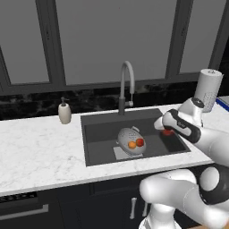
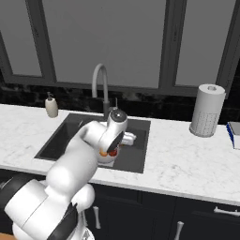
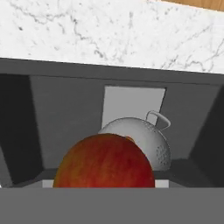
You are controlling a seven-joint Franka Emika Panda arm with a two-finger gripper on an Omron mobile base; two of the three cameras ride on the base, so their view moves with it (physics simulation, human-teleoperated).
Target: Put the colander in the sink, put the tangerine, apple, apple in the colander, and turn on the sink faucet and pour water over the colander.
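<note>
Pretty clearly a home kitchen, rendered. White marble-look counter (image 1: 40, 152) with a dark sink (image 1: 100, 127) sunk into it and a tall gooseneck faucet (image 1: 126, 85) right behind the sink. Soap dispenser (image 1: 65, 112) sits left of the sink, paper towel roll (image 2: 206, 110) off to its right, dark cabinets (image 2: 187, 218) below, big windows (image 1: 112, 40) behind.

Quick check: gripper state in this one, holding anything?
Gripper: closed on a small round red apple, held above the dark grey rectangular sink.
</note>
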